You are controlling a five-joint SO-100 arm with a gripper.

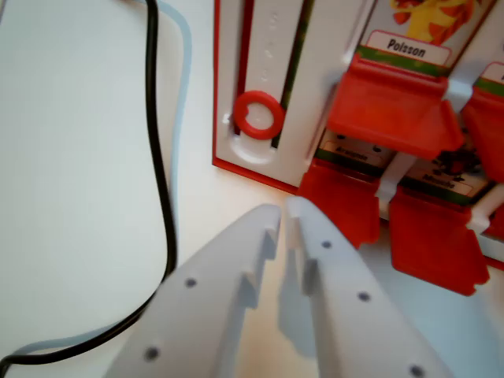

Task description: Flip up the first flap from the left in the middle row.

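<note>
Hand (285, 214): white, its two fingers nearly together with only a thin slit between, gripping nothing. It sits over the white desk (79, 157), just short of the near edge of the game board (236, 47).

Red flaps stand in rows on the board; the nearest, leftmost flap (340, 198) lies just beyond the fingertips, apart from them. Which row it belongs to cannot be confirmed.

A black cable (161, 173) crosses the desk at the wrist view's left.

Judgement: approach step. The next move calls for sliding the tips under the flap's free edge and lifting.
</note>
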